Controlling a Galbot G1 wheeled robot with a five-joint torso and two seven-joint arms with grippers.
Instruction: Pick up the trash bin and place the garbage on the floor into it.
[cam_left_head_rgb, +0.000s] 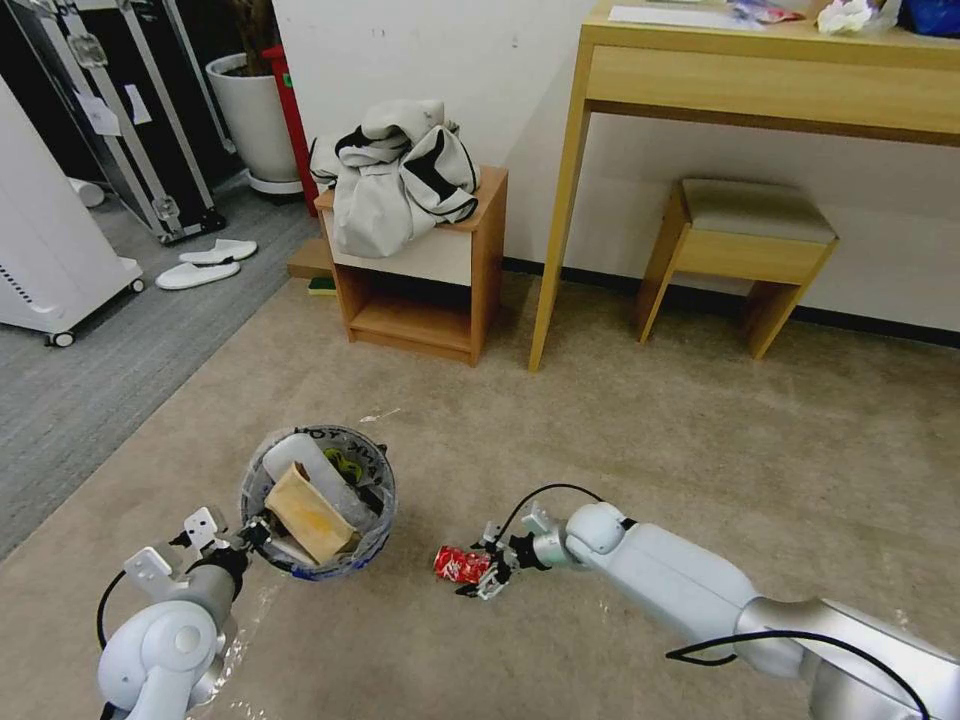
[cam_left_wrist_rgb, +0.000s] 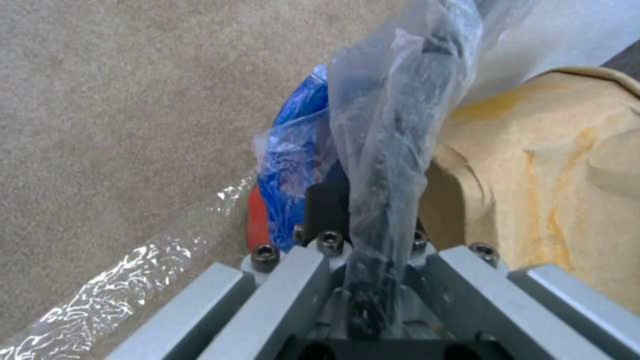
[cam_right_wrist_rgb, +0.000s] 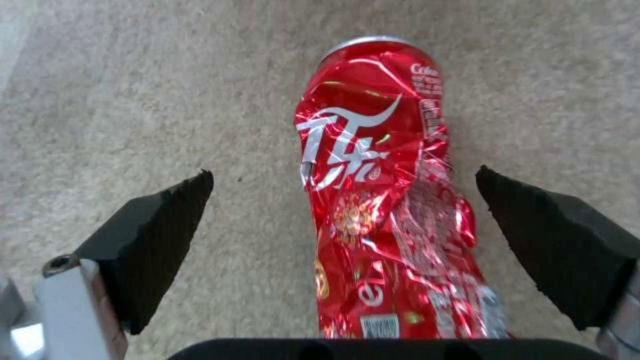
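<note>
Your beige short-pile carpet floor (cam_left_head_rgb: 640, 430) is nearly bare of litter. The small round trash bin with a blue band and clear plastic liner (cam_left_head_rgb: 318, 500) hangs off it, pinched at rim and liner by your left tool (cam_left_head_rgb: 250, 530), near the work so drops stay short; brown cardboard (cam_left_head_rgb: 310, 515) sits inside. Your right tool (cam_left_head_rgb: 490, 572) straddles the crushed red soda can (cam_right_wrist_rgb: 380, 200), pads (cam_right_wrist_rgb: 157, 240) spread wide, not yet touching.

The soda can (cam_right_wrist_rgb: 387, 200) is partly hidden by the gripper.
</note>
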